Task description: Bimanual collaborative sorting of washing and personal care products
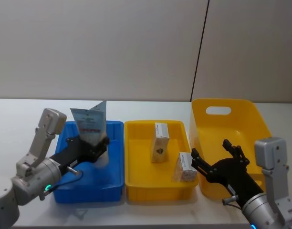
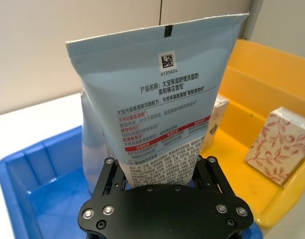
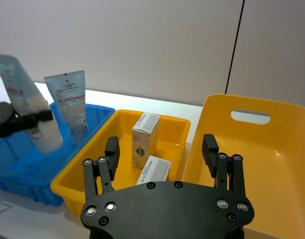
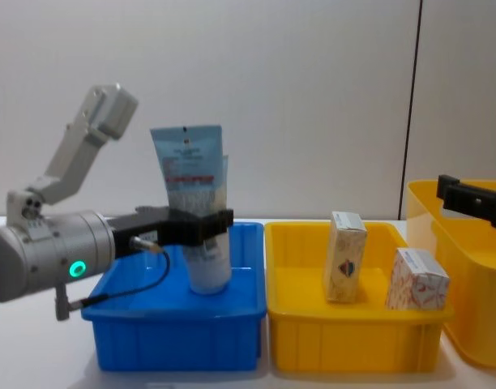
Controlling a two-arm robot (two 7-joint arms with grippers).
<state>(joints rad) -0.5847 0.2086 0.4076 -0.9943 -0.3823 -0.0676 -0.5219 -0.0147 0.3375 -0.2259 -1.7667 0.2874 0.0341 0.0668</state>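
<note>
Clamped with left hand (image 4: 201, 224) on tube (image 4: 191, 174) near cap end; held upright, cap down, low inside blue bin (image 4: 171, 340). Likely up and to the right, to lift out. Spread open, empty: right hand (image 1: 209, 149), before large yellow bin (image 1: 253, 119). Farther: second tube (image 3: 68, 102) standing in blue bin, boxes (image 1: 160, 142) in middle yellow bin (image 1: 155, 193).

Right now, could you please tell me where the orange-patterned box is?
In the head view, the orange-patterned box sits in the near-right corner of the middle yellow bin, right of the emblem box and just left of the open right gripper.

Two tubes (image 3: 68, 102) (image 3: 15, 84), two boxes (image 4: 345, 258) (one orange-patterned (image 4: 416, 279)), one blue bin (image 4: 175, 344), two yellow bins (image 4: 353, 344) (image 4: 467, 267).
</note>
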